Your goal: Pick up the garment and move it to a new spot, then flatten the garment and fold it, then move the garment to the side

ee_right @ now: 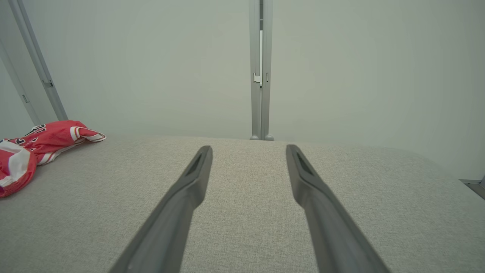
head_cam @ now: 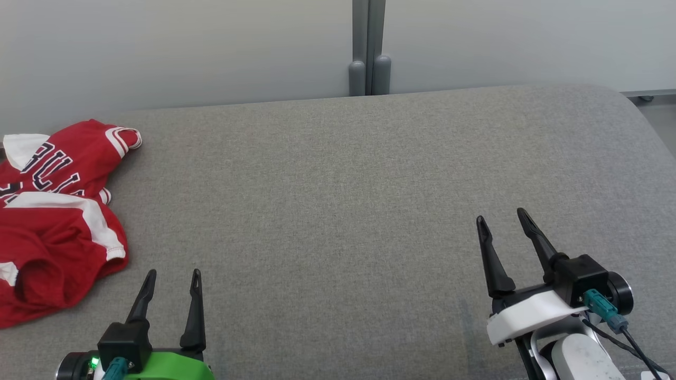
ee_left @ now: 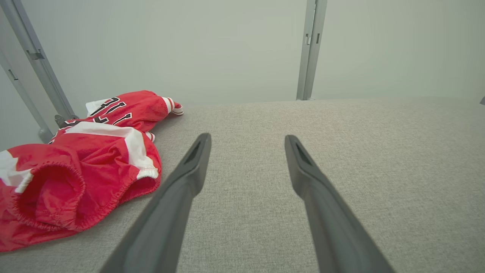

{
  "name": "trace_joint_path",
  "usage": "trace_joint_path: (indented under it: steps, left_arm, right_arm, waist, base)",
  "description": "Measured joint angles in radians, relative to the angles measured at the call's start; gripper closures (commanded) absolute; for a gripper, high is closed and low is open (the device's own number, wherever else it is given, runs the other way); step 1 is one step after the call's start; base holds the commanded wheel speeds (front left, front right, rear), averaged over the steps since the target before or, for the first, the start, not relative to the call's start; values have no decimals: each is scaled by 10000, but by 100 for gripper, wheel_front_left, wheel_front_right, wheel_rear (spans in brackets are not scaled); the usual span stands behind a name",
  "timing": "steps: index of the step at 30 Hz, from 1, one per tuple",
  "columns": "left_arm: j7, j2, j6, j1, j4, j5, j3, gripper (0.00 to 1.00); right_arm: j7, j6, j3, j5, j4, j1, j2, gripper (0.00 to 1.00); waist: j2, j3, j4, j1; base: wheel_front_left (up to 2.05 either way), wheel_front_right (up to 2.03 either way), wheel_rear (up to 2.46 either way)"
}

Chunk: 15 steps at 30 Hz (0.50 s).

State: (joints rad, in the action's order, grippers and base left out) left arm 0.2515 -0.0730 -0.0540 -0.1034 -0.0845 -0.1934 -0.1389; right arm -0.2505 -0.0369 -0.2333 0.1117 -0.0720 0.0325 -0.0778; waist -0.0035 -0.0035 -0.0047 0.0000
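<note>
A crumpled red garment (head_cam: 53, 221) with white trim and dark lettering lies bunched at the far left of the grey fabric surface (head_cam: 343, 200). In the left wrist view the garment (ee_left: 75, 170) sits left of the fingers, apart from them. The right wrist view catches the garment (ee_right: 34, 148) at its left edge. My left gripper (head_cam: 174, 274) rests open at the lower left, just right of the garment, holding nothing. My right gripper (head_cam: 501, 216) stands open at the lower right, far from the garment, with nothing between its fingers.
A pale wall panel (head_cam: 185, 47) rises behind the surface, with a grey vertical post (head_cam: 368, 47) at the middle back. The surface's far right corner is rounded, with the floor (head_cam: 660, 116) beyond it. Grey fabric stretches wide between the two grippers.
</note>
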Motion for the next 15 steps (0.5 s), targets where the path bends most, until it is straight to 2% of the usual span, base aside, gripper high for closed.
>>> trace_joint_path:
  steps: [15]
  left_arm:
    - [0, 12, 44, 1, -59, -29, 71, 0]
  right_arm:
    - [0, 6, 36, -2, -2, -1, 4, 0]
  waist:
    - [0, -25, 9, 0]
  base:
    - [0, 0, 0]
